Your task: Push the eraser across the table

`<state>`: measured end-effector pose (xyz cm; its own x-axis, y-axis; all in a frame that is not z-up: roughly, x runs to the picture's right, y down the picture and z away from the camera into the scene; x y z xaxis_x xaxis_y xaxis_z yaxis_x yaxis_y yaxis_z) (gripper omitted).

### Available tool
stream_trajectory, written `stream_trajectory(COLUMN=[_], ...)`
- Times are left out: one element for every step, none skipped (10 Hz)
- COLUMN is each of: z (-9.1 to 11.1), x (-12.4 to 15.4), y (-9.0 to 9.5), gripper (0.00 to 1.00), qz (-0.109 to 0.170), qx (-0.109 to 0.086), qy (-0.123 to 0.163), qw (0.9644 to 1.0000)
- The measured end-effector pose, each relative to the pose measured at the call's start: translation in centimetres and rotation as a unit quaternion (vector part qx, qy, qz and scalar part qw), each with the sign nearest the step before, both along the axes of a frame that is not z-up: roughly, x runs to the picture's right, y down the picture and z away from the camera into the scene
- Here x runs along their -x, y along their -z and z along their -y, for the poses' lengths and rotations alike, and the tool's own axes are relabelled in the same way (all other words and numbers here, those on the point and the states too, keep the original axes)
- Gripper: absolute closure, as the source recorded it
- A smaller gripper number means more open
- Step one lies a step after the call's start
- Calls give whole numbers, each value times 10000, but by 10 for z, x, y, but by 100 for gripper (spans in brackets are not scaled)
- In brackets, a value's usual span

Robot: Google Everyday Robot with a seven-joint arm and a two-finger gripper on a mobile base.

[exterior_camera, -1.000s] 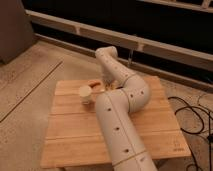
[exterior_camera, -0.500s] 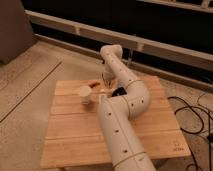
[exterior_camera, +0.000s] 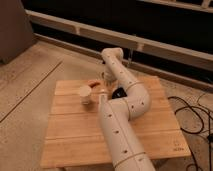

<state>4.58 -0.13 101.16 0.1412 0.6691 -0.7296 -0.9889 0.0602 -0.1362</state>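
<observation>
- I see the arm (exterior_camera: pixel 122 125) reaching from the near edge of the counter (exterior_camera: pixel 75 145) out to the far side, folding at an elbow and doubling back toward the far-left part of the top.
- The gripper (exterior_camera: pixel 103 90) sits low over the planks near the far edge, just right of a pale cup (exterior_camera: pixel 85 94); its end shows, blurred, to the left of the forearm.
- I cannot tell how its fingers stand.
- A small reddish-brown thing (exterior_camera: pixel 92 83), which I take for the eraser, lies flat on the counter just beyond the cup and slightly left of the gripper, near the far edge.
- Its long axis seems to run roughly left-right, though it is too small for me to be sure.
- So the relation that matters: the eraser is left of and a little farther than the gripper, close by, whether touching I cannot say.
- I judge a push leftward or toward the far edge would have little counter left; sweeping it the other way means getting behind it first.
- A dark object (exterior_camera: pixel 118 93) lies by the elbow, and cables (exterior_camera: pixel 192 115) trail on the floor to the right.
</observation>
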Motion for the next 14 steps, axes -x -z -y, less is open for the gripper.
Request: stream_trajectory(z=[17,41,54,65,67,69,72,85,93,106,125,143,157,184], x=[1,5,10,10,9,5,2,-4,-7,-10,-7,1,9,31], y=[-10,-20,-28,-35,-41,-47,-50,-53,-52,-49,-42,-33,-24,-4], gripper=[100,100,100,100,100,100,100,100,100,100,100,100,100,100], qz=[96,215,302,354,368,346,322,284,268,266,342,460,570,799], qx=[-383,-873,-1156,-1423,-1526,-1646,-1730,-1960,-2080,-2246,-2473,-2656,-2797,-3065], qy=[110,252,311,365,353,343,343,313,305,312,348,398,452,549], qw=[9992,9956,9923,9885,9870,9852,9838,9797,9773,9736,9677,9622,9573,9469])
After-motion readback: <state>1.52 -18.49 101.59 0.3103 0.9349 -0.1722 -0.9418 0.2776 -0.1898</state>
